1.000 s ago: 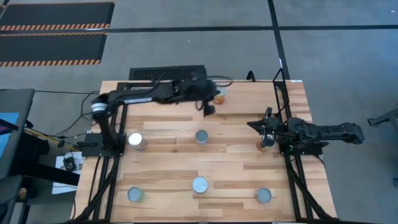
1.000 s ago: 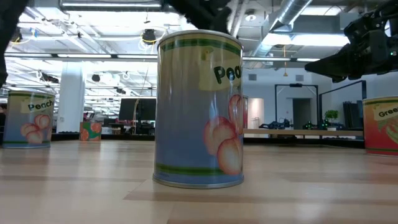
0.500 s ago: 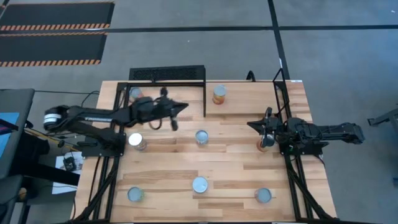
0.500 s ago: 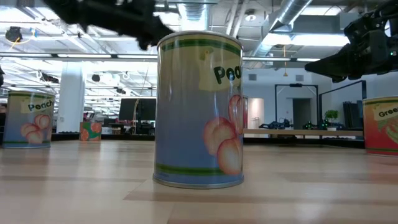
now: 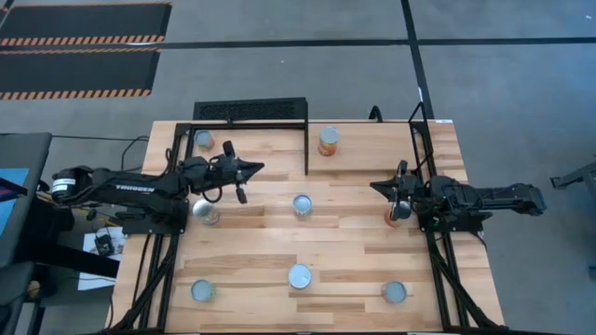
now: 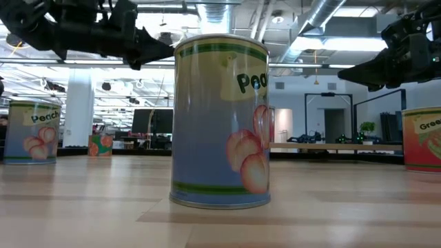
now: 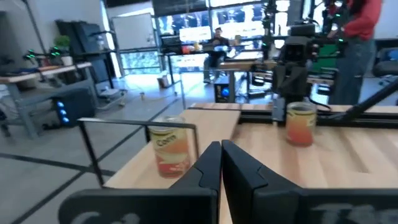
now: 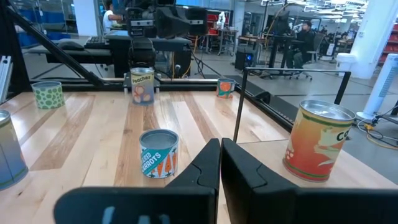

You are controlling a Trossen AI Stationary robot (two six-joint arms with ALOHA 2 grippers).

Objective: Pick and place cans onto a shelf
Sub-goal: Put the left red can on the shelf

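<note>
Eight cans stand upright on the wooden table. One can (image 5: 203, 140) stands in the part framed by thin black bars at the far left. A corn can (image 5: 328, 141) (image 7: 169, 149) stands on the shelf, the light-wood panel right of those bars. Others stand at mid-left (image 5: 206, 212), centre (image 5: 302, 205) (image 8: 158, 152) and mid-right (image 5: 398, 216), and three stand along the near edge (image 5: 299, 275). My left gripper (image 5: 253, 169) (image 7: 221, 152) is shut and empty, in the air left of the shelf. My right gripper (image 5: 377, 186) (image 8: 221, 149) is shut and empty above the mid-right can.
A black slatted grille (image 5: 250, 110) lies left of the shelf at the table's far edge. Black frame rails (image 5: 430, 233) run along both side edges. In the low view a peach can (image 6: 220, 120) stands close to the camera. People sit and stand in the room beyond (image 7: 354, 43).
My left gripper has swung from beside the far-centre corn can toward the table's left edge and a little nearer, and now hangs left of the shelf. No can has moved. My right arm has kept still.
</note>
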